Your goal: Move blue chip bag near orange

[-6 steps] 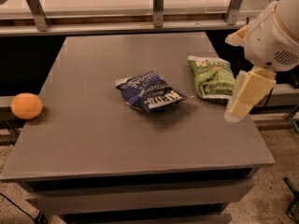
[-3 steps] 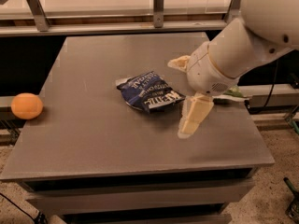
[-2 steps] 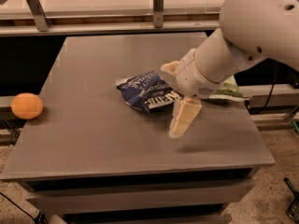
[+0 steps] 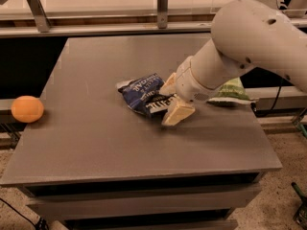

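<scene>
**Where this grasp could slip**

Nearest us, the front stretch of the table [image 4: 120, 152] is bare, so nothing there would stop a dropped bag short of the edge.

The orange [image 4: 27, 109] sits right at the table's left edge, well apart from everything else. We judge it the fragile spot: it is round, and a bag slid into it could send it rolling off.

At mid-table the gripper [image 4: 163, 108] is down at the right end of the blue chip bag [image 4: 143, 94]. Its fingers [image 4: 180, 113] are spread, one on either side of the bag's crinkled edge, and have hold of nothing yet. The foil looks slick and puffy. A pinch on the thin edge alone could let the bag slide out or swing and drop partway across.

Just behind the arm [image 4: 249, 37], the green chip bag [image 4: 233, 90] lies mostly hidden. A sweep of the wrist could drag it along.
</scene>
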Available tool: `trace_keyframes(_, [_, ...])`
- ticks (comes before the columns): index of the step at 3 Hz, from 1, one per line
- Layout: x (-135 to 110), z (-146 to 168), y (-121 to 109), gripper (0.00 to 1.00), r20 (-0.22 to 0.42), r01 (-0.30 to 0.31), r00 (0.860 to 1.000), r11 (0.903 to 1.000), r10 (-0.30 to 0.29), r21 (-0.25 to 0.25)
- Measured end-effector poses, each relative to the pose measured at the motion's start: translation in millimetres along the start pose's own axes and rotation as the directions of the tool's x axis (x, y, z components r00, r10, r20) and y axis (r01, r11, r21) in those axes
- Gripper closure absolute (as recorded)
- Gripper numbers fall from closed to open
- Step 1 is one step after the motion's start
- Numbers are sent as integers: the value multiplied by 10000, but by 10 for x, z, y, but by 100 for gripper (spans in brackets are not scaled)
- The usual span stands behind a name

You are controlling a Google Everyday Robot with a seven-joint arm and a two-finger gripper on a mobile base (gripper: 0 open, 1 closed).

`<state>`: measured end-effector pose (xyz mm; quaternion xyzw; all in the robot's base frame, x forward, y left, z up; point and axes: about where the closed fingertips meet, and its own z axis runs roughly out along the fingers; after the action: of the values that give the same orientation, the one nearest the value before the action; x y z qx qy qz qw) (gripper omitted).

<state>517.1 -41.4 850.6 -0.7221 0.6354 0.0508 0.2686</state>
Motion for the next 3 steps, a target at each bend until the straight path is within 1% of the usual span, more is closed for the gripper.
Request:
trace_keyframes(1, [28,67,-24,65,-69,-63,10000,10000,63,-53])
trace_keyframes(2, [109,-38,6,88,-458,-383,9982,9993,385,41])
trace_keyframes(3, [94,-36,8,100,-447,-370,9983,9993,371,39])
